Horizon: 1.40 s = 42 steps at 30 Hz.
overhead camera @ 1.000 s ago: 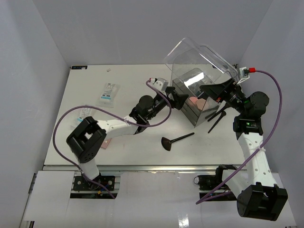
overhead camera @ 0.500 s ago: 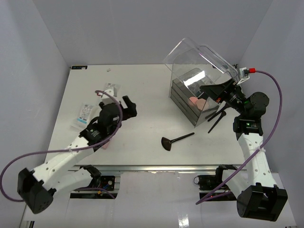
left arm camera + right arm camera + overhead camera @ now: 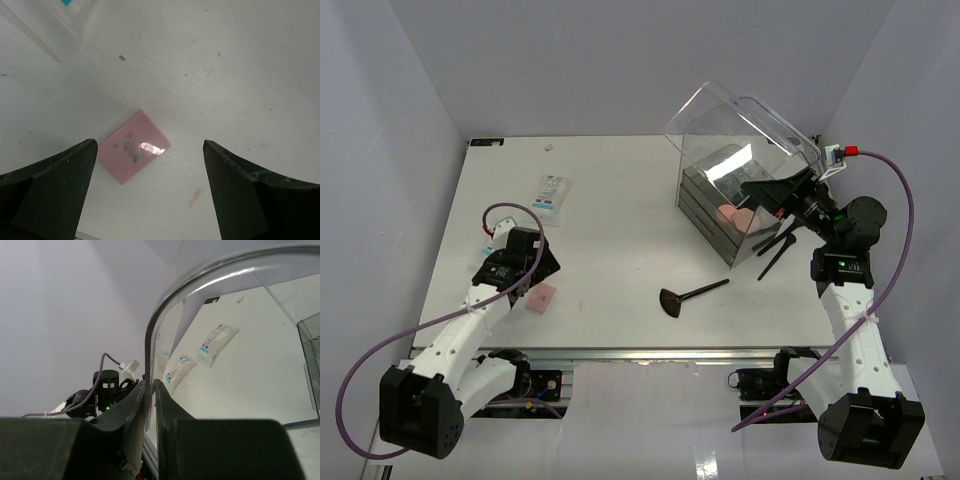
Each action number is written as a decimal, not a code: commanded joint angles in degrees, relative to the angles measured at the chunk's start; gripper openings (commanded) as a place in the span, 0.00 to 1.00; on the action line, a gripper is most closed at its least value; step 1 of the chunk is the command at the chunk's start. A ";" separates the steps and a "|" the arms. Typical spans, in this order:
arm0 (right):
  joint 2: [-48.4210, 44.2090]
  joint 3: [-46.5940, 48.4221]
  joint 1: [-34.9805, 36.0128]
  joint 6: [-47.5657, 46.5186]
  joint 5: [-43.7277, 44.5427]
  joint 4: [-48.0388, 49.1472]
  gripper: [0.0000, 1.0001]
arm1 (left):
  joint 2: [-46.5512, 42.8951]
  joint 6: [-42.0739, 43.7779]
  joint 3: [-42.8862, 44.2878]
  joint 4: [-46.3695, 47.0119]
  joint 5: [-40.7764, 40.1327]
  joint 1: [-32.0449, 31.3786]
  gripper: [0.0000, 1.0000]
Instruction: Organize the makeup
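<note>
Glossy square, pink, flat on table near left front edge, below left gripper, fingers spread wide. Right gripper pinches rim of clear lid, back right corner. Fan brush mid-front.

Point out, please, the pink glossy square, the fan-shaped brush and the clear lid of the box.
pink glossy square (image 3: 134, 146): left wrist view, middle of its top face.
fan-shaped brush (image 3: 695, 293): top external view, on its handle just beyond the fan head.
clear lid (image 3: 735, 125): top external view, on the raised curved panel.
</note>
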 commanded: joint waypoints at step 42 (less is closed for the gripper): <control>-4.16 -4.03 -0.11 7.67 -3.08 14.33 0.17 | 8.24 -30.68 2.60 -13.28 7.41 6.70 0.98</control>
